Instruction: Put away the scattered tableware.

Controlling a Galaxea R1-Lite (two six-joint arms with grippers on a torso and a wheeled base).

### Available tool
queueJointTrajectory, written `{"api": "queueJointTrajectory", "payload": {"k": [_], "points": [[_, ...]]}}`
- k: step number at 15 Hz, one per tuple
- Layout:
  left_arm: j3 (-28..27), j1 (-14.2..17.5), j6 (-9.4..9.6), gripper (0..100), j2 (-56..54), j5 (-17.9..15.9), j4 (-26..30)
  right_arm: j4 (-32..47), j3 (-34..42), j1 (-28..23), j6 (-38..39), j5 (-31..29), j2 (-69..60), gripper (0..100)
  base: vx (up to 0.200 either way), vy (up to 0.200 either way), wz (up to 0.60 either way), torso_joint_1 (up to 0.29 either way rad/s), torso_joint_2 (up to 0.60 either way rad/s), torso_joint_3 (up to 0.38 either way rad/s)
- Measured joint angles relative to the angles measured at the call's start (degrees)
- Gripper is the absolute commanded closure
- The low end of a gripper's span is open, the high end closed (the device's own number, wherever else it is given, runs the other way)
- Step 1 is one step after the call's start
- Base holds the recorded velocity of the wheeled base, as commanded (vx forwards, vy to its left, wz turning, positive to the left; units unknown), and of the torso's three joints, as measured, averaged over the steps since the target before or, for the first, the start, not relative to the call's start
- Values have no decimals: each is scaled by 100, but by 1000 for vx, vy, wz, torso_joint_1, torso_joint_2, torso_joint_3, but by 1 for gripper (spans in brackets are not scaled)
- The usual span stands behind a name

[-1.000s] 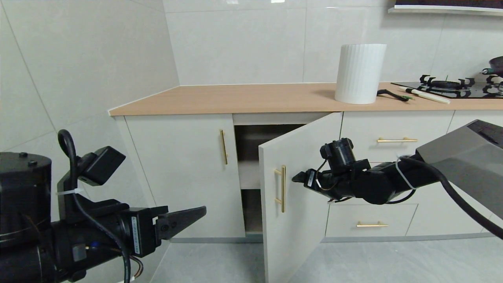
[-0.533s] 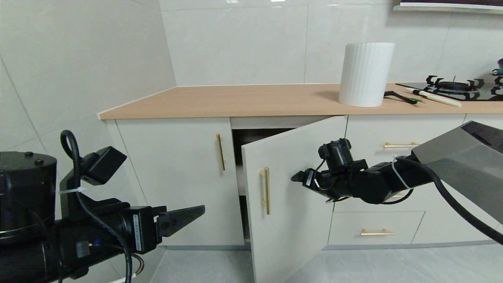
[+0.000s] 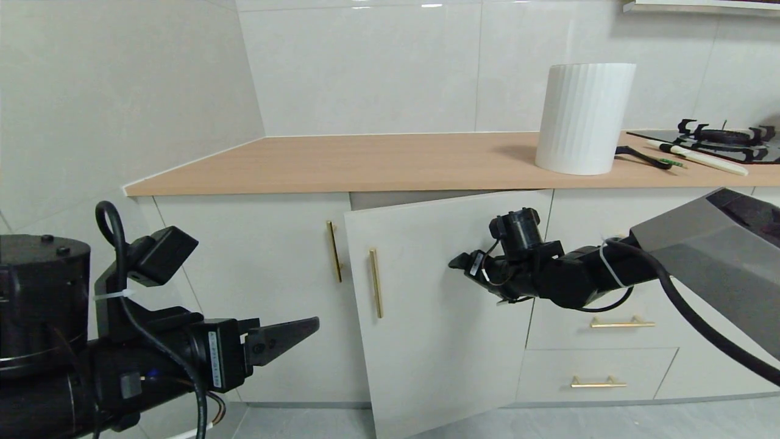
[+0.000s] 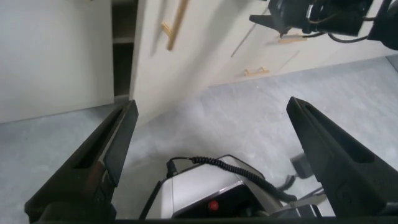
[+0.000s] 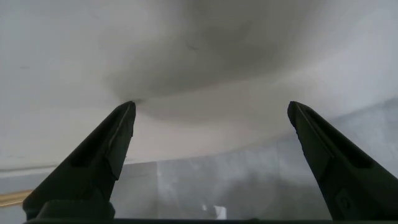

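Both grippers are spread wide and empty: left gripper (image 3: 304, 332) hangs low by the cabinets, right gripper (image 3: 454, 263) points at the face of the ajar pale cabinet door (image 3: 426, 317). Tableware, a black-handled utensil (image 3: 643, 157) and a white knife (image 3: 701, 160), lies on the wooden countertop (image 3: 365, 161) just beside the white ribbed cylinder (image 3: 585, 116).

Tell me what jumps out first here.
The right gripper, open, sits right at the face of the ajar cabinet door in the middle of the head view. A tall white ribbed container stands on the wooden counter above it, towards the hob. The left gripper hangs open, low on the left.
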Motion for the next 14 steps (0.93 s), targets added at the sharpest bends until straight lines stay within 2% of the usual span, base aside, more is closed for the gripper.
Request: {"api": "queueJointTrajectory", "payload": {"k": [3,5,8,14], "points": [[0,5,-2,0,-1,4,2,17,-211,-9,363,-16,78,0,0,0,0,0,0,0],[0,5,-2,0,0,0,-2,41,-399,-46,495,-307,179,0,0,0,0,0,0,0],[-33,11,-10,0,2,4,2,30,-746,-171,535,-772,405,0,0,0,0,0,0,0],[-50,11,-13,0,10,2,5,22,-1072,-325,591,-1086,708,0,0,0,0,0,0,0]]}}
